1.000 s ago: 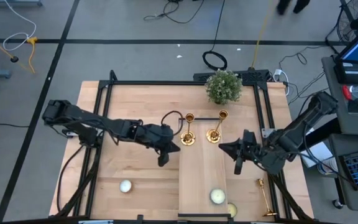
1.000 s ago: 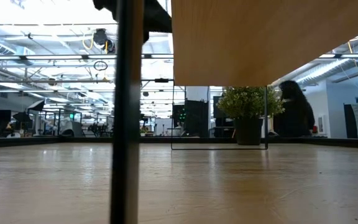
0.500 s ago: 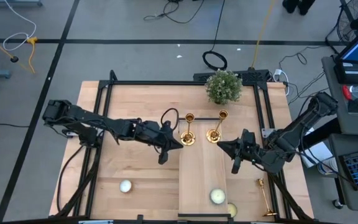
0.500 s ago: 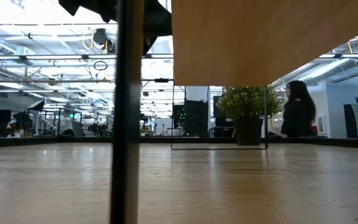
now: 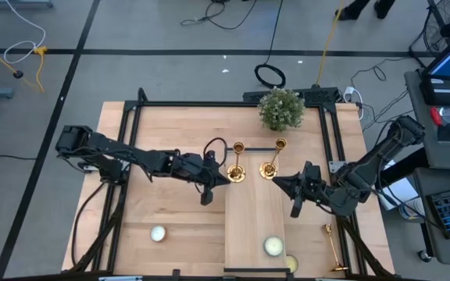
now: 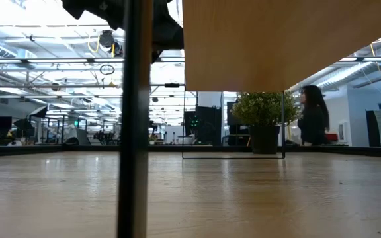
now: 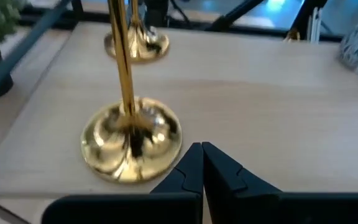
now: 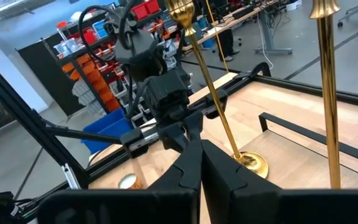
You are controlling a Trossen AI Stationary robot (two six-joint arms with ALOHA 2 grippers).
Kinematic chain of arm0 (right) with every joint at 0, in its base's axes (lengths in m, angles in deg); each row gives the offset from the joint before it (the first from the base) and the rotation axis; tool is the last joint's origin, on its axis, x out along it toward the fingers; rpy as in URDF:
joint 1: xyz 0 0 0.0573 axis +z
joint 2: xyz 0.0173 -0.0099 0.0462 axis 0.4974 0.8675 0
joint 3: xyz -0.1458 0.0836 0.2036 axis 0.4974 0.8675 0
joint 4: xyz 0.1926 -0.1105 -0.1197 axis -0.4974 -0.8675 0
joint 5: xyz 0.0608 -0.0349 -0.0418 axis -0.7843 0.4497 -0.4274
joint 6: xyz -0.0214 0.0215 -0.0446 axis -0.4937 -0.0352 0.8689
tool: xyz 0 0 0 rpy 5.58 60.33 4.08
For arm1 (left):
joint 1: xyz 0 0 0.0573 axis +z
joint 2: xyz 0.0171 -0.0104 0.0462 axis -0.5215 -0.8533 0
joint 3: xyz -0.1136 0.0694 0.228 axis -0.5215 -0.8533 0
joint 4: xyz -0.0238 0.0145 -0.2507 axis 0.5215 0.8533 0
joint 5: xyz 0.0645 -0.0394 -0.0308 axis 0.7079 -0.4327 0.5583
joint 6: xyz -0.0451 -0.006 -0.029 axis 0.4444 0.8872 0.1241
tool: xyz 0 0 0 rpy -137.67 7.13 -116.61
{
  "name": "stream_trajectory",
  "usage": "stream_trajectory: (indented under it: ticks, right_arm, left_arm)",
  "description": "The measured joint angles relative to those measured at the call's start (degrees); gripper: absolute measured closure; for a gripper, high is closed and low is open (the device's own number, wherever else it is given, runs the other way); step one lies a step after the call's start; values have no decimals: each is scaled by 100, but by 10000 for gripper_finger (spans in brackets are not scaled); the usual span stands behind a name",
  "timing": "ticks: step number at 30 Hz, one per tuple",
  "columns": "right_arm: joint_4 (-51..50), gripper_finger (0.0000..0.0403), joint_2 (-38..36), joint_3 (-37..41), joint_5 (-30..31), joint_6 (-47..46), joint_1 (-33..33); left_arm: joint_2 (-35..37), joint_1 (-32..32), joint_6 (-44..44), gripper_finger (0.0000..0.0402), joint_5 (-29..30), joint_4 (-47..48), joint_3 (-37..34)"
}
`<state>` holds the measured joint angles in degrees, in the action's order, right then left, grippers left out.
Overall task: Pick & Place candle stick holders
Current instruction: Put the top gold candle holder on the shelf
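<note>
I see two holders [image 5: 237,162] [image 5: 270,158] standing upright on the raised board [image 5: 254,226], a third [image 5: 333,248] lying right of the board and still to place, while my left gripper [image 5: 223,177] and right gripper [image 5: 278,182] flank the pair, jaws closed, empty.

Both arms are matte black throughout, built of slim tubular links joined by chunkier, boxy joint housings, with a blocky shoulder housing at the outer end of each. The left arm's black tool [image 5: 226,176] and the right arm's black tool [image 5: 275,179] each end in two flat, angular fingers [image 7: 192,167] that taper to blunt points like a pair of wedges. A black cable loops in a round arc above the left arm's wrist [image 5: 212,147].
</note>
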<state>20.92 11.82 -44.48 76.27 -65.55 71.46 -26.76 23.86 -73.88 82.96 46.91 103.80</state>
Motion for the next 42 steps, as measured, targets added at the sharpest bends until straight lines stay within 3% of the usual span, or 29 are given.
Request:
stream_trajectory:
  ticks: [15,42]
  right_arm:
    - [21,403,0,0,-14,113,-35]
    - [22,403,0,0,-30,108,-35]
  left_arm:
    - [-531,-33,271,400,106,-930,7]
    - [-529,57,243,401,490,-664,9]
